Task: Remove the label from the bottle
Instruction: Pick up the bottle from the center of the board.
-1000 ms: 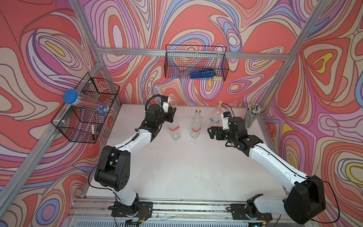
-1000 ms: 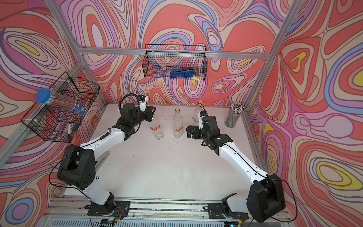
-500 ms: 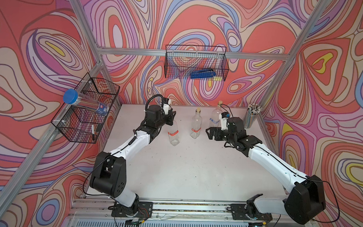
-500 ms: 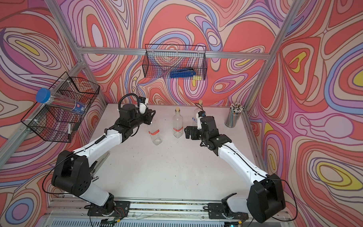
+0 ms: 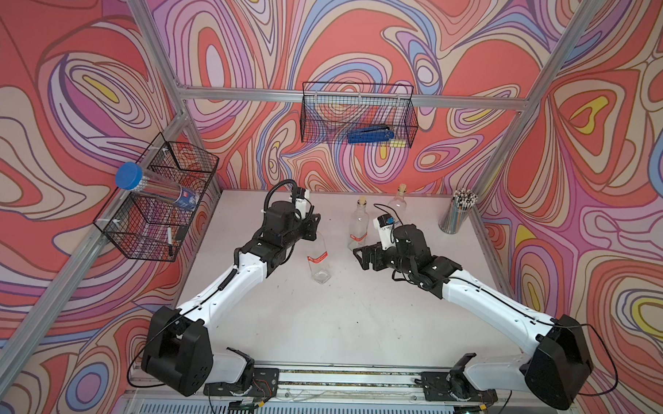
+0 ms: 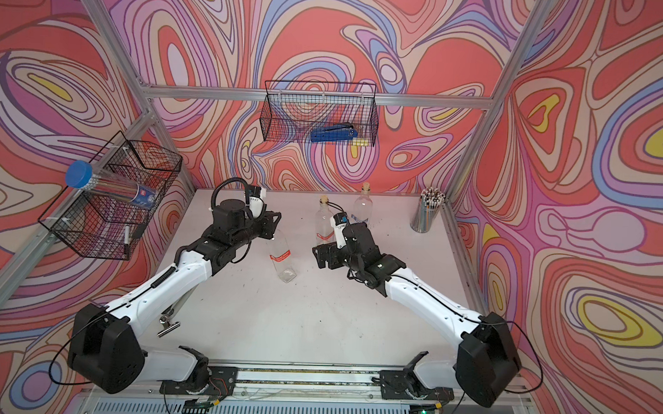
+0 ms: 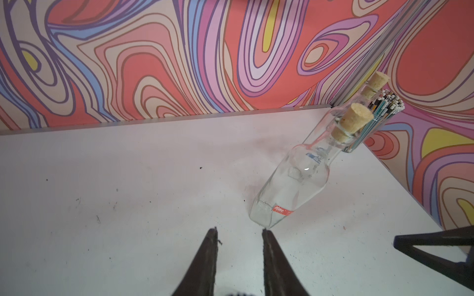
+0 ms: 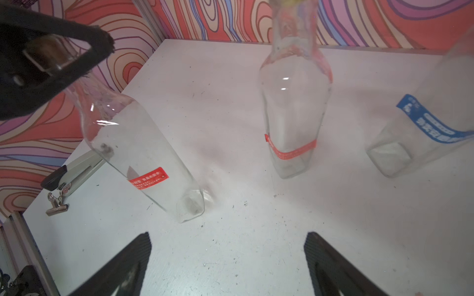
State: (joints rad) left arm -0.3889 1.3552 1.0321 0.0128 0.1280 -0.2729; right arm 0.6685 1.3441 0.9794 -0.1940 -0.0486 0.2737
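Right wrist view is taken between the fingers of the right pincer (image 8: 227,237), which are spread wide with nothing between them and are aimed across the table (image 8: 230,107) at the tilted bottle (image 8: 133,143). That bottle is leaned over with its base apparently resting on the table. Its corked neck is clamped in the left pincer (image 5: 313,230), as is seen through the finger frame in the same view. In the left wrist view only the tips are shown, slightly apart, and the neck itself is hidden. The red label (image 8: 148,178) is stuck low on the glass face turned toward the open pincer and is judged fully attached, so the step in hand is taken to be the approach for a pinch. It is best done with one fingertip brought onto a corner of the label rather than its middle, so that an edge can be lifted and then drawn along the glass, not straight off it. The neck grip should be firm, since the smooth base could skid when the label is pulled. Further out, an upright bottle (image 8: 292,102) with a red band and a blue-banded bottle (image 8: 423,123) are stood near, and room should be left for them.
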